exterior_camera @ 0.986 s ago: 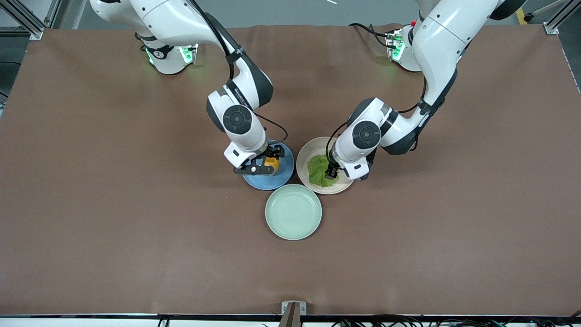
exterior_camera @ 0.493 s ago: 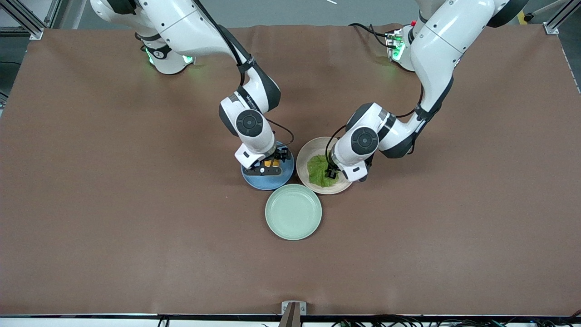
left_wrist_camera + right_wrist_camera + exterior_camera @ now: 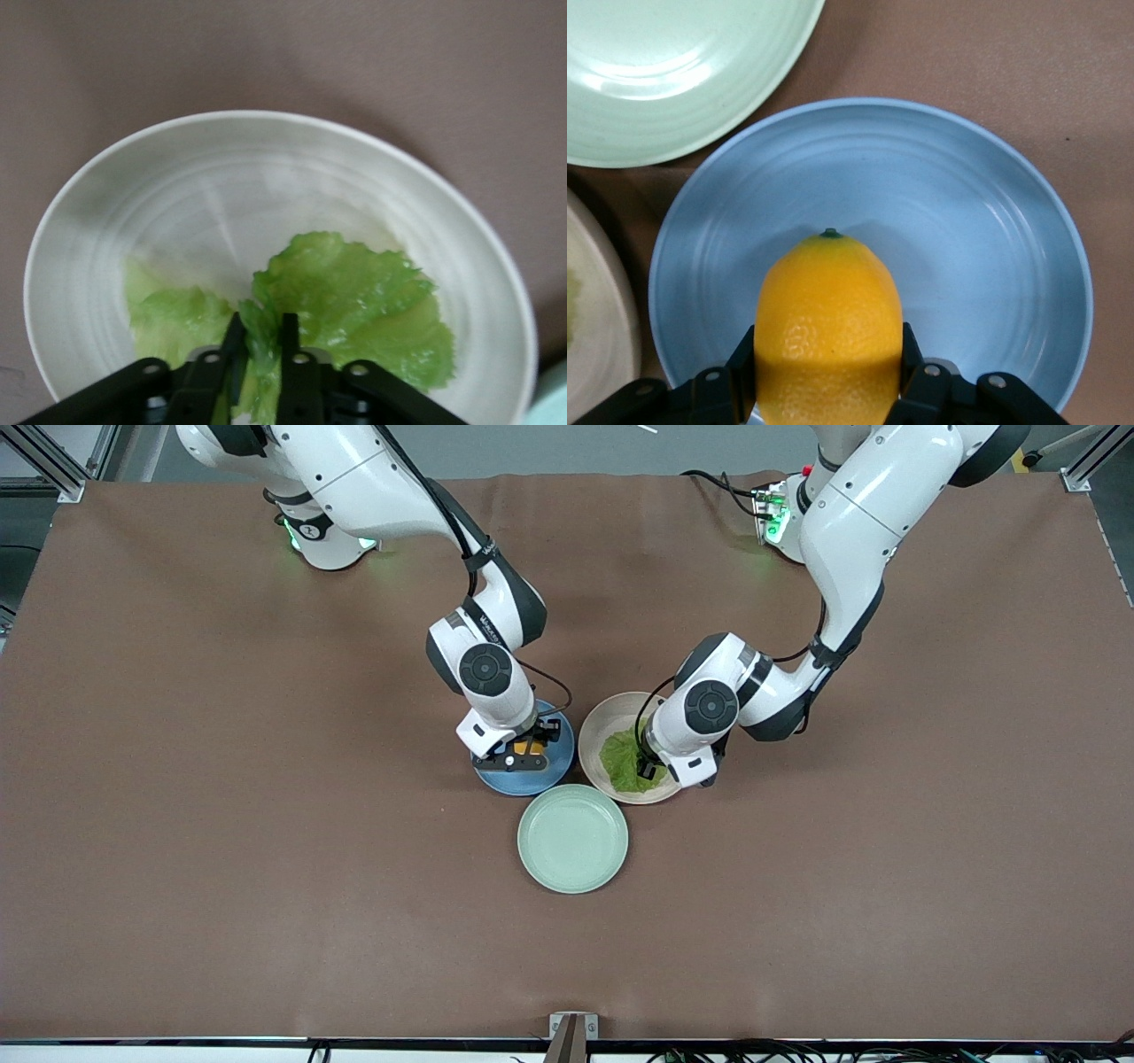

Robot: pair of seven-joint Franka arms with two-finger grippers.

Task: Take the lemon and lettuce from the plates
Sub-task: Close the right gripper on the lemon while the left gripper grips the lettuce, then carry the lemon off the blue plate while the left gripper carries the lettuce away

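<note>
The yellow-orange lemon point(image 3: 828, 328) sits between the fingers of my right gripper point(image 3: 828, 359), which is shut on it low over the blue plate point(image 3: 966, 230). In the front view the lemon point(image 3: 529, 747) shows under the right gripper point(image 3: 523, 755) at the blue plate point(image 3: 505, 781). My left gripper point(image 3: 260, 335) is shut on a raised fold of the green lettuce point(image 3: 354, 301), whose leaf still lies in the beige plate point(image 3: 106, 168). In the front view the left gripper point(image 3: 645, 766) is down on the lettuce point(image 3: 620, 762) in the beige plate point(image 3: 607, 710).
A pale mint-green plate point(image 3: 572, 838) stands nearer the front camera, touching or almost touching both other plates; it also shows in the right wrist view point(image 3: 673, 62). Brown table cloth point(image 3: 266, 824) lies all around.
My right hand has shifted toward the beige plate and come down over the blue plate around the lemon. My left hand has settled slightly onto the lettuce.
</note>
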